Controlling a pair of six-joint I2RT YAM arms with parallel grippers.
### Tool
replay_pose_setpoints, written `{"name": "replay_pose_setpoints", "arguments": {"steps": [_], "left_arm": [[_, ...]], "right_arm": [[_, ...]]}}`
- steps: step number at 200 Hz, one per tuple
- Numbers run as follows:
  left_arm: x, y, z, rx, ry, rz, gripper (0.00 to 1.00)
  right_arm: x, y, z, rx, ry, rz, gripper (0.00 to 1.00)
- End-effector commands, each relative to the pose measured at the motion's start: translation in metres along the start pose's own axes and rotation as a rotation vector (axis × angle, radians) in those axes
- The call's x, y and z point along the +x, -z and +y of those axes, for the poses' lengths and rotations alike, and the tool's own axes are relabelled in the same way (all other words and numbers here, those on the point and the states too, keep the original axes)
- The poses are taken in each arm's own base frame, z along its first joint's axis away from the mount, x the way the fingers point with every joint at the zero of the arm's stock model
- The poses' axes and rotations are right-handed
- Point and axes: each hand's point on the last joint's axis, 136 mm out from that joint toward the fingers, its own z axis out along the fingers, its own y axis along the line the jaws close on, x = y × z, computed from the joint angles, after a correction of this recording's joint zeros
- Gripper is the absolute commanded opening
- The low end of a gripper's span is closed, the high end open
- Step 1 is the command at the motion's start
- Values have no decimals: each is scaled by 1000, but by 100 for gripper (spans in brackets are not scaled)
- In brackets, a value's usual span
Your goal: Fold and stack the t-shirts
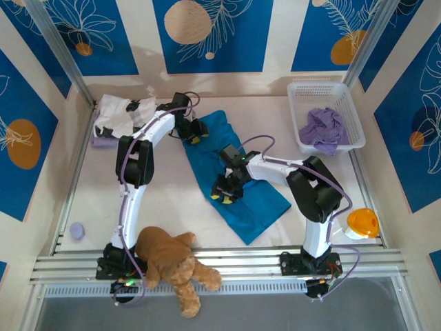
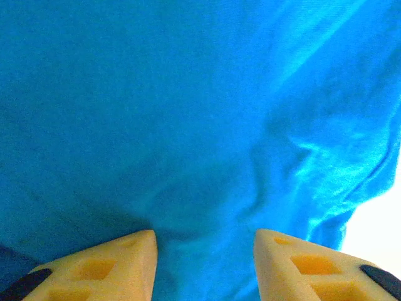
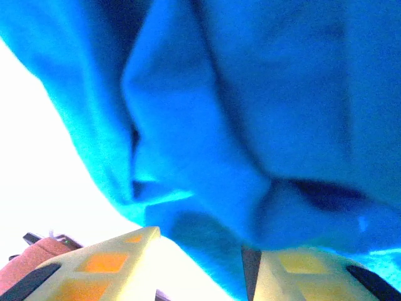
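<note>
The large teal-blue t-shirt [image 1: 238, 183] lies spread diagonally across the middle of the table. My left gripper [image 1: 195, 132] is low over its far left corner; in the left wrist view the left gripper [image 2: 205, 241] is open, its yellow fingers apart over smooth teal cloth [image 2: 200, 113]. My right gripper [image 1: 226, 189] is at the shirt's left edge. In the right wrist view it [image 3: 200, 241] is open, and a bunched fold of the teal shirt [image 3: 250, 125] reaches down between the fingers. A white t-shirt with black blotches [image 1: 124, 114] rests on a pale lavender one [image 1: 102, 141] at the far left.
A white basket [image 1: 351, 117] at the far right holds crumpled lavender shirts [image 1: 322, 127]. A brown teddy bear [image 1: 172, 265] lies over the front rail by the left arm's base. An orange object [image 1: 363, 222] sits front right, a small lavender item [image 1: 77, 229] front left.
</note>
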Motion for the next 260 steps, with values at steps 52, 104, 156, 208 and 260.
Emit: {"name": "replay_pose_setpoints", "arguments": {"steps": [52,104,156,208,260], "left_arm": [[32,22,7,-11,29,-3,45],[49,-11,34,-51,106,39,44],[39,-36,47,-65,174,22,44],[2,-49,47,-75,211,-9,44],[-19,-60,34,-32,243,-5,42]], "right_arm": [[9,36,-26,9,-153,-72,41],[29,13,-66,56,-309,-25,41],[42,-18,-66,72,-443,-43,41],[35,-55,-41,-20,-649,-95,41],[20,-51,-22,-48,-647,-186,40]]}}
